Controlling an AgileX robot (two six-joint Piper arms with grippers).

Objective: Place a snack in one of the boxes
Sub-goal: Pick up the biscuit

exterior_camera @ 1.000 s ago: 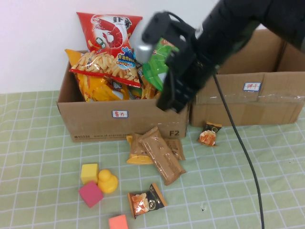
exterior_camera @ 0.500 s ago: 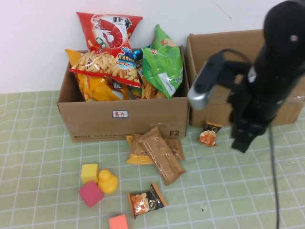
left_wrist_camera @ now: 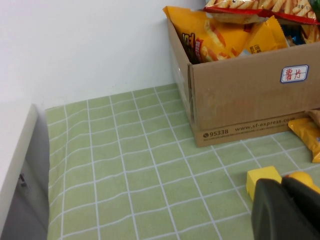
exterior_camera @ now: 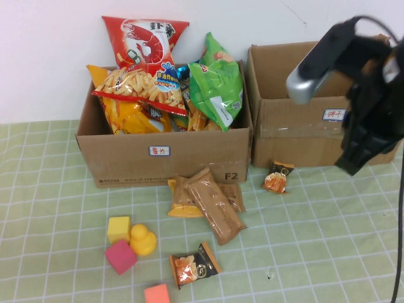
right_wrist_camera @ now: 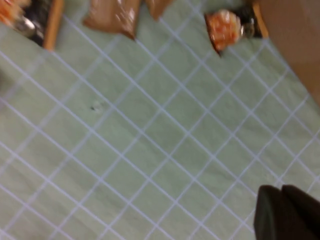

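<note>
Your right claw [exterior_camera: 355, 165] hangs in front of the right box [exterior_camera: 297, 136], clenched with nothing in it; the wrist view shows its tips pressed together. The nearest snack, the small orange packet [exterior_camera: 278, 177], lies on the worktop [exterior_camera: 57, 208] beside that claw, toward the left box, just in front of the right box's wall.

Risks as I judge them: with the claw clenched you must open it before descending, or you just shove the packet against the cardboard. The packet sits close to the box wall, so a finger may catch the wall. The cable [exterior_camera: 399, 221] trailing below the arm could snag.

The left box [exterior_camera: 164, 154] is overfull, with the green bag [exterior_camera: 218, 85] leaning out; dropping more there may spill. The right box has room.

Your left claw [left_wrist_camera: 285, 210] is parked high above the worktop; it is closed.

The worktop is a green checked cloth, soft, may wrinkle. A plain white wall [exterior_camera: 50, 50] stands behind the boxes.
</note>
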